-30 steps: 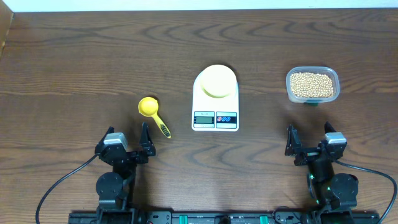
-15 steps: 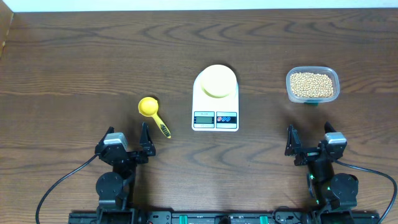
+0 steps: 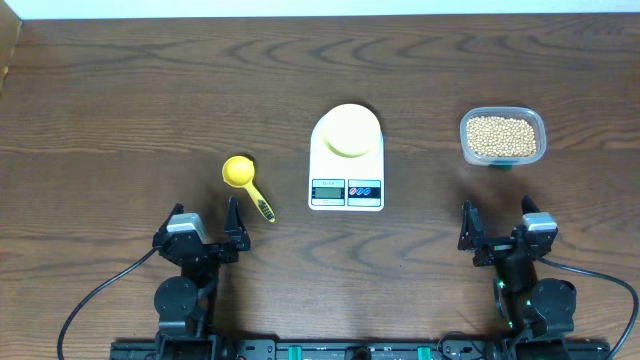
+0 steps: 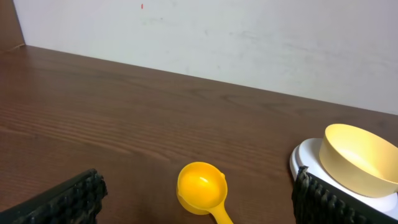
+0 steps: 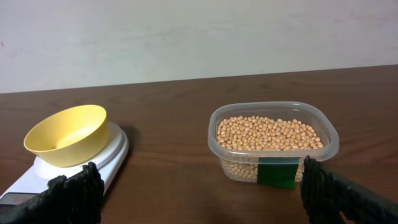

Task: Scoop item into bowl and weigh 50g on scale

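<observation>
Small beige beans, the item (image 3: 501, 137) (image 5: 269, 134), fill a clear plastic tub (image 3: 503, 136) (image 5: 273, 144) at the right. The pale yellow bowl (image 3: 349, 129) (image 4: 362, 159) (image 5: 66, 134) sits on the white scale (image 3: 346, 160) (image 4: 306, 155) (image 5: 112, 155) at the table's middle. A bright yellow scoop (image 3: 243, 177) (image 4: 201, 188) lies left of the scale. My left gripper (image 3: 205, 228) (image 4: 198, 199) rests open near the front edge, just in front of the scoop. My right gripper (image 3: 497, 226) (image 5: 202, 193) is open too, in front of the tub, with nothing between its fingers.
A dark wooden table (image 3: 150, 90) carries everything. A white wall (image 4: 217, 37) stands behind the far edge. Black cables (image 3: 95, 300) trail from both grippers at the front.
</observation>
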Motion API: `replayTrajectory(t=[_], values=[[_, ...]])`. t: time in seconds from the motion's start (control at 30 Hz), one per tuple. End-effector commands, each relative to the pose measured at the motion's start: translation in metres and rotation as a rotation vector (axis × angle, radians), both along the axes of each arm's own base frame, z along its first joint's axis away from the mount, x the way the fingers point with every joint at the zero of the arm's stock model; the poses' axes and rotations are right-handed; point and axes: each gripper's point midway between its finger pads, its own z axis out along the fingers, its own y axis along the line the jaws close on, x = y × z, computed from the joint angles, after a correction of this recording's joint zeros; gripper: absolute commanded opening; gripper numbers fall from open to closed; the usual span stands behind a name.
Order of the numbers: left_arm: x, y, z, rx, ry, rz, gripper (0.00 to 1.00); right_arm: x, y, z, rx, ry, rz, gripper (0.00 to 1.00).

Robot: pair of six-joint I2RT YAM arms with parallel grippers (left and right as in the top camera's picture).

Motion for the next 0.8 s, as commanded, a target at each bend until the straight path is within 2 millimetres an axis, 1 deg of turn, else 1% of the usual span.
replayTrajectory(t=[0.0,0.33,0.5,0.6,0.73,0.77], values=[[-0.001,0.001,-0.017,0.004,0.056,0.008,0.98,0.000,-0.001,-0.002,-0.007,0.002,-0.005,0.99],[-0.001,0.002,-0.017,0.005,0.055,0.010,0.98,0.000,-0.001,-0.002,-0.007,0.002,-0.005,0.99],[0.000,0.000,-0.013,-0.006,0.041,0.000,0.98,0.000,-0.001,-0.002,-0.007,0.002,-0.005,0.99],[-0.001,0.000,0.000,-0.006,0.009,0.000,0.98,0.000,-0.001,-0.002,-0.007,0.002,-0.005,0.99],[-0.004,0.000,0.029,-0.008,-0.050,-0.001,0.98,0.000,-0.001,-0.002,-0.007,0.002,-0.005,0.99],[-0.005,0.000,0.039,-0.008,-0.068,-0.001,0.98,0.000,-0.001,-0.002,-0.007,0.002,-0.005,0.99]])
